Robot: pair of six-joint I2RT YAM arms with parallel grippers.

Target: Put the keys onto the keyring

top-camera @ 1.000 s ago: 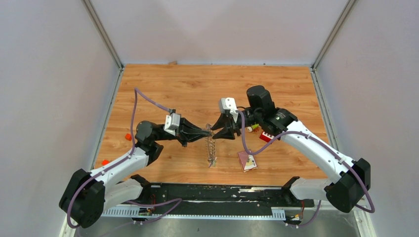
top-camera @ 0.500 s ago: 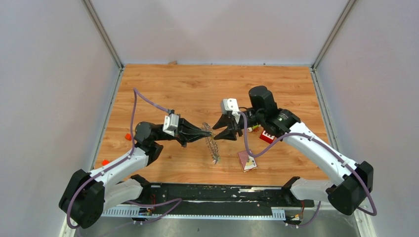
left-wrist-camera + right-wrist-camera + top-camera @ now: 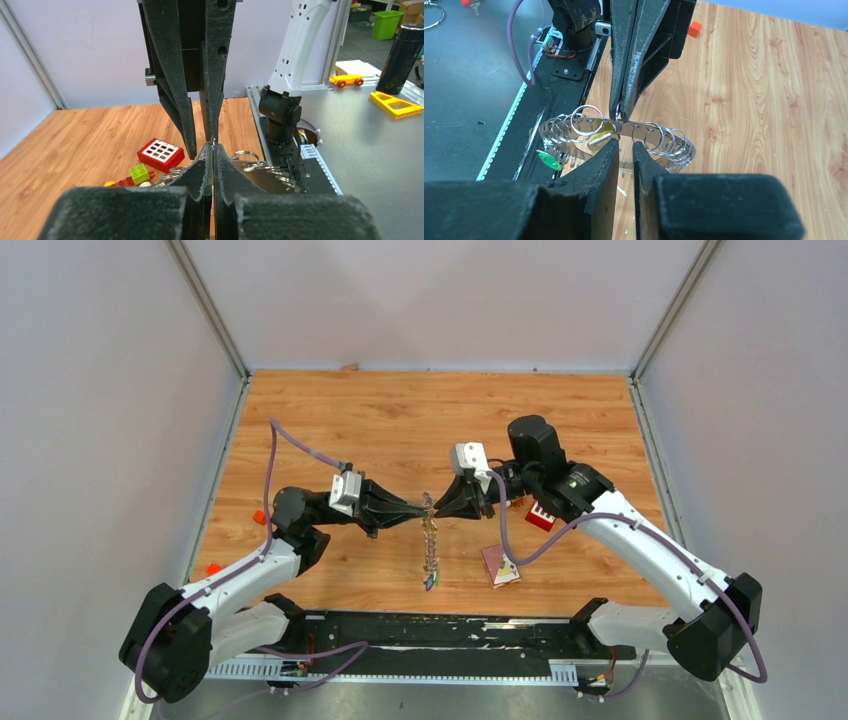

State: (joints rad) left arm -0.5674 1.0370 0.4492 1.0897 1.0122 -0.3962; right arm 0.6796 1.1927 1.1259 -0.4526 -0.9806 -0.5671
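Steel keyring: hangs between both arms, above table.
Left gripper: clamped on keyring.
Right gripper: narrow at ring; grip unclear.
Progress: threading unfinished; loose keys not seen.

Two white-shelled arms with black joints — purple cables looping along each — ending in matte black tapered fingers.

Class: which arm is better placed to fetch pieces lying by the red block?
Right. The left gripper is shut on the keyring, holding it up. The red block lies on the right arm's side, close behind the right gripper.
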